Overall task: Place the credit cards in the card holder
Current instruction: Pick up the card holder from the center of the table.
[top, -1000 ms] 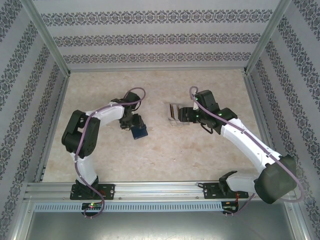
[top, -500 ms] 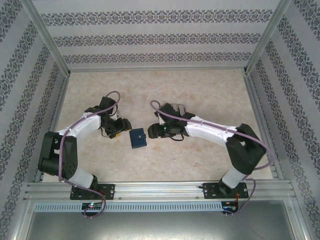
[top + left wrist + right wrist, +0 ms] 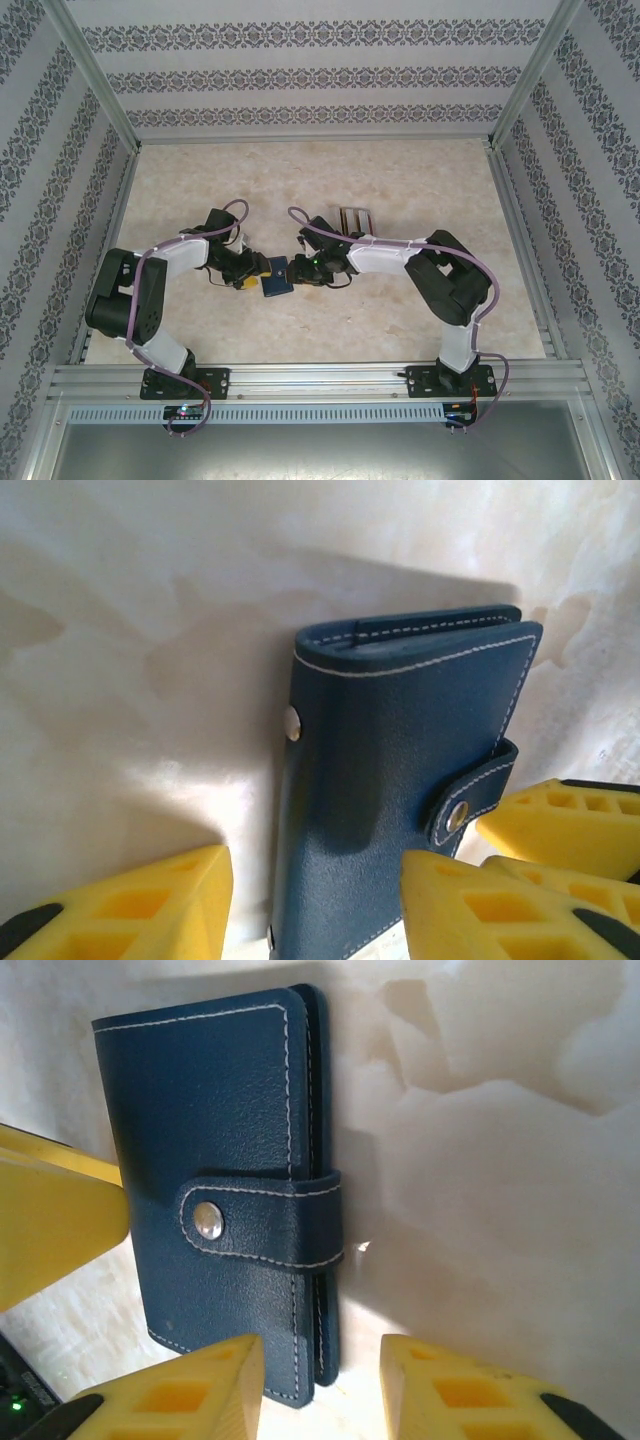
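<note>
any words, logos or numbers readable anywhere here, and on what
None can be read.
The card holder is plain navy with white stitching and a blank metal snap; no brand stamp shows on it in either wrist view.
The clear rack in the top view is too small to tell whether it carries any label.

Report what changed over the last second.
The right gripper left the clear rack and swung left to the card holder; the left gripper drew back, then closed in from the other side. Both are open at its edges. The card holder lies almost where it was.
</note>
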`<state>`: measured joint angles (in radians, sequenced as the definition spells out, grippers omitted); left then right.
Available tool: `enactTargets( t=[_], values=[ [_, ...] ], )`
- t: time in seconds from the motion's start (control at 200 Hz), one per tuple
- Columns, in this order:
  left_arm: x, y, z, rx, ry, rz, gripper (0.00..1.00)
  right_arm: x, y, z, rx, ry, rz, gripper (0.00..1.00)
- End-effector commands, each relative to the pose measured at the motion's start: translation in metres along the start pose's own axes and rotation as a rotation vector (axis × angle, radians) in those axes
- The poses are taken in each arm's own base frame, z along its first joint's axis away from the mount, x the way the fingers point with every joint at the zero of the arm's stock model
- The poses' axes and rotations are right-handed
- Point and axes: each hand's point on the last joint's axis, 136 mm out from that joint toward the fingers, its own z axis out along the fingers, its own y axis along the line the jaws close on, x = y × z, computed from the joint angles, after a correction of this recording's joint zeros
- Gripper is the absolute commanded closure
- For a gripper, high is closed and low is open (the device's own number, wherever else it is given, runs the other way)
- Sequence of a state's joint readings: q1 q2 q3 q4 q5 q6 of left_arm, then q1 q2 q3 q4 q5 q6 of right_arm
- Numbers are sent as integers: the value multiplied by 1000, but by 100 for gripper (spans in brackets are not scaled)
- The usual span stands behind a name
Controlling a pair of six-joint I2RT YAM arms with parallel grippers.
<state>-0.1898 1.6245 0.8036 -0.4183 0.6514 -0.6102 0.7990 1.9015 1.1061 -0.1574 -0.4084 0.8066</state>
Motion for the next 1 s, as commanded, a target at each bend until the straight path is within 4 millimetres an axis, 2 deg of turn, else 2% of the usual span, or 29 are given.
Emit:
enactTargets(
  t=[0.0, 0.055, 0.15, 0.29, 0.39, 0.495, 0.57, 0.789, 0.994],
  values=[
    [-4, -2, 7, 16, 11, 22, 55, -5, 15, 8, -67, 6, 10, 68],
    [-3, -5, 11, 47, 22, 30, 58, -5, 17, 11, -76, 15, 10, 71],
    [-4, -13, 10, 84, 21, 47, 69, -4, 17, 13, -76, 16, 7, 76],
    [-4, -25, -3, 116, -12, 72, 83, -6, 15, 10, -64, -8, 3, 76],
    [-1, -34, -9, 151, -10, 88, 100, -6, 8, 9, -34, -28, -4, 74],
    [2, -40, -17, 161, -6, 100, 100, -8, -2, 6, 16, -58, -8, 60],
    [2, -41, -20, 161, -21, 106, 100, -11, -4, -1, 29, -94, -22, 53],
    [4, -43, -19, 176, 3, 87, 100, -20, 1, -26, 52, -183, -98, 49],
    [4, -46, -19, 175, 13, 80, 100, -28, 12, -11, 31, -159, -125, 47]
  ],
)
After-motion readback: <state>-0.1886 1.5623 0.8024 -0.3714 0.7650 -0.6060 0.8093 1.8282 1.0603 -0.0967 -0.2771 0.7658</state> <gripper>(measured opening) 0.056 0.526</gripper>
